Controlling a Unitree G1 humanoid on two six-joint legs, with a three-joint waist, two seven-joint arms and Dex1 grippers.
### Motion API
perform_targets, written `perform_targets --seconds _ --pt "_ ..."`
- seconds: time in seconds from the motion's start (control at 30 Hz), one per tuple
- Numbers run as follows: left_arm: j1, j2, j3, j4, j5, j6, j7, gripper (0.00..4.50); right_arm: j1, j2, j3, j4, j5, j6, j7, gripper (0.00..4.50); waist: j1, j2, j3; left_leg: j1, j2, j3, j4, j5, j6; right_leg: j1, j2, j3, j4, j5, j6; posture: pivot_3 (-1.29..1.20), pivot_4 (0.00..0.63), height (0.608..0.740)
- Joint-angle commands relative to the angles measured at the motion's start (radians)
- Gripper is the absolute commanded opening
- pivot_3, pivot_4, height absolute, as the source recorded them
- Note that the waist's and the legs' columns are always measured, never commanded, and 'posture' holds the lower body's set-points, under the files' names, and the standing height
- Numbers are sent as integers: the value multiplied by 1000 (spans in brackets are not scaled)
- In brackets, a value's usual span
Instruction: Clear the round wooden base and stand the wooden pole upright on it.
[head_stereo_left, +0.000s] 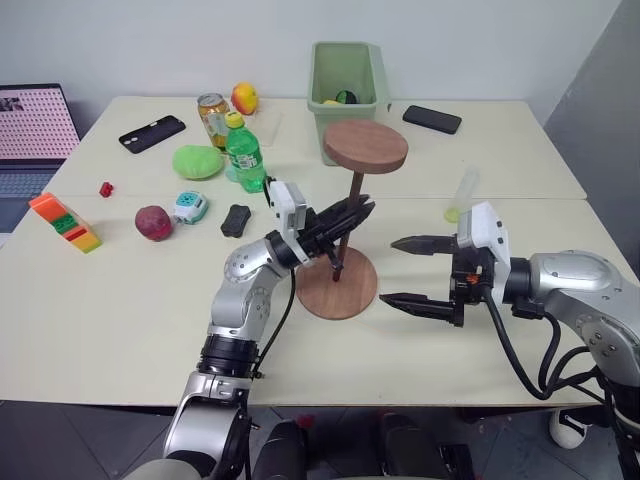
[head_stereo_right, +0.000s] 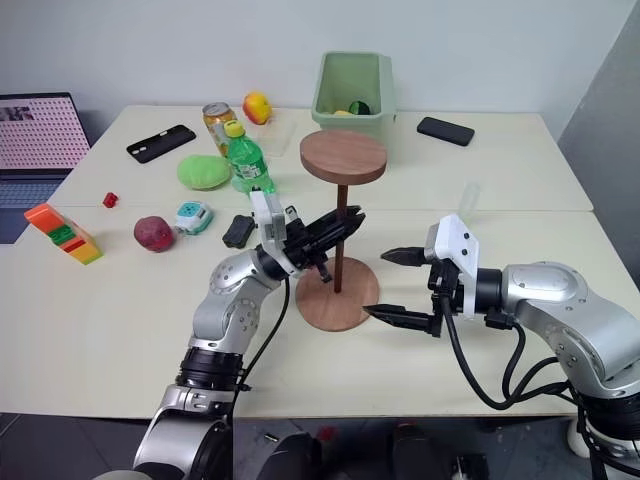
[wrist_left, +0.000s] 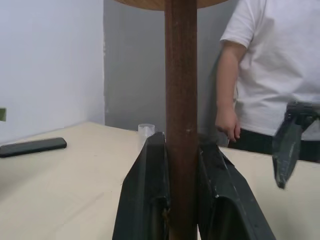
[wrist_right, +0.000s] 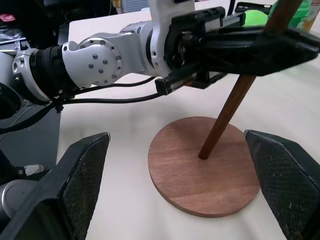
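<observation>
So the setup is a pale cream table (head_stereo_left: 130, 300) against a plain white wall, cluttered at the back with a green plastic bin (head_stereo_left: 348, 75), a green soda bottle (head_stereo_left: 243, 152) and two black phones, plus a person in a white shirt (wrist_left: 280, 65) standing nearby. The flat round reddish-brown wooden base (head_stereo_left: 337, 283) lies near the middle of the table, and the thin dark-brown wooden pole (head_stereo_left: 350, 215) stands on its centre, disc end up. The left gripper (head_stereo_left: 352, 215) is clamped tight on that pole, while the right gripper (head_stereo_left: 408, 272) sits just beside the base, fingers spread wide, holding nothing.

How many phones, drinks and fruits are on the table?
Phones: 2, black phone and second black phone
Drinks: 2, green bottle and can
Fruits: 2, dark red fruit and yellow-red fruit
Total: 6
</observation>
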Motion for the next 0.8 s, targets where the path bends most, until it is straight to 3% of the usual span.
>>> perform_targets --seconds 0.03,0.43,0.8 --pt "26 2 -8 -20 -2 21 19 277 -2 -10 -31 -25 15 -8 4 4500 0 0 0 0 0 0 0 0 0 0 0 0 0 0 0 0 150 740" --pt "141 68 -18 -92 15 30 27 277 7 -30 -34 -27 16 -11 14 4500 -5 0 -1 1 1 1 -1 0 0 1 1 1 0 0 0 0 150 740" --pt "226 162 -41 -170 8 131 49 277 -3 -24 -25 -14 12 -21 13 4500 -6 1 -4 18 1 2 -10 -1 2 15 1 2 -8 0 0 0 150 740"
